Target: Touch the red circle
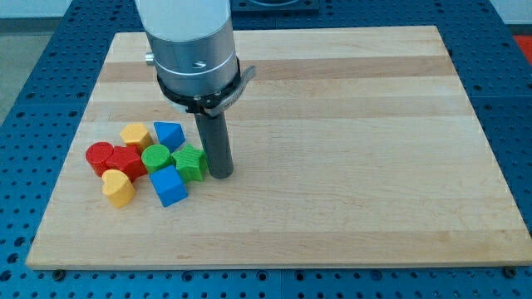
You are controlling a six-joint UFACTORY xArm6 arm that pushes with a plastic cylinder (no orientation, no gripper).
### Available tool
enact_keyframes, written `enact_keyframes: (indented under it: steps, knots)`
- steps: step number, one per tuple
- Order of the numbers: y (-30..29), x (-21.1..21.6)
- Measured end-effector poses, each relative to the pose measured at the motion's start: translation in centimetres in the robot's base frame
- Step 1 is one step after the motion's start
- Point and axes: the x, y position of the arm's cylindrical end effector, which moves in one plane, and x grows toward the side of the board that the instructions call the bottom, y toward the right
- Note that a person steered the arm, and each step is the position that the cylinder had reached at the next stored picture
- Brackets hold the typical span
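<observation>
Approach step. My tip (221, 174) bare rod, clamps nothing, just right of green star (191, 162). Red circle (99, 155) at cluster's left end, near board's left edge, untouched. Next: skirt cluster along bottom edge, reach circle.

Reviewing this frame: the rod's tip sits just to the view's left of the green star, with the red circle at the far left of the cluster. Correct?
Not quite. The camera view shows my tip just to the view's right of the green star, not its left. The red circle is indeed at the cluster's far left.
</observation>
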Motion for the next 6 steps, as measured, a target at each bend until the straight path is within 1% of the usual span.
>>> enact_keyframes:
  steps: [1,2,3,4,5,6]
  knots:
    - [0.0,0.0]
    - [-0.4,-1.0]
    - [-0.4,-6.2]
    - [-1.6,-9.8]
    - [-8.6,-9.8]
    - [-18.6,-7.7]
